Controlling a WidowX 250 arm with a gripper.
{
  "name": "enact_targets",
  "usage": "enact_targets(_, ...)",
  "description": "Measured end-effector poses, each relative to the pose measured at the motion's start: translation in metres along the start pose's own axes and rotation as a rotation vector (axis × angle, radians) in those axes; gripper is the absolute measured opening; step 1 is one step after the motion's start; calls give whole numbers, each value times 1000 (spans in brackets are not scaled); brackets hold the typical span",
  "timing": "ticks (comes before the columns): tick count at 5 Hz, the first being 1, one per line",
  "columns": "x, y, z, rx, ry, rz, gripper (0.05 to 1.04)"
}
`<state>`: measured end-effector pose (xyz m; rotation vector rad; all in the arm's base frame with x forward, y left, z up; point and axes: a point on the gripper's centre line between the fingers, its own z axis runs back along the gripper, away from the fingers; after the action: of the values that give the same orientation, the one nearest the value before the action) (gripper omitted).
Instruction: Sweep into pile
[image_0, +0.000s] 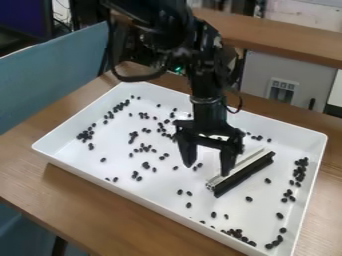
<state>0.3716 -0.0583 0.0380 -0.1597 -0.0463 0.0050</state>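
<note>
Blue upholstery (53, 75) borders a wood-grain table (100, 205) where a white tray (120, 160) holds a scattering of black beans (145, 165), as a black robot arm (208, 112) hangs over the work from the top of the view. Its gripper (208, 170) is low over the middle of the tray, fingertips spread apart and nothing clamped between them. One fingertip overlaps the pale side of the sweeper (245, 175), a straight black-and-white bar lying at a slant in the right half of the tray; whether the two touch cannot be told. Beans lie loose across the tray's middle, with denser clusters near its left corner, its right edge and its bottom corner, and no single pile is formed. The step in hand appears to be taking up the sweeper, ahead of any gathering. The next move likely calls for shifting the open fingers toward the bar so they straddle it, closing firmly, then pushing the stray beans together with its long dark edge.
</note>
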Motion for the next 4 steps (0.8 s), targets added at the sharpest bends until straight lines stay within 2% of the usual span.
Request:
enact_targets(1, 8, -4, -8, -31, 4, -13, 999)
enact_targets(2, 13, -4, -15, -32, 0, -10, 1000)
enact_targets(3, 18, -12, -18, -23, -6, -28, 1000)
enact_targets(4, 11, -33, -28, -6, 17, -83, 999)
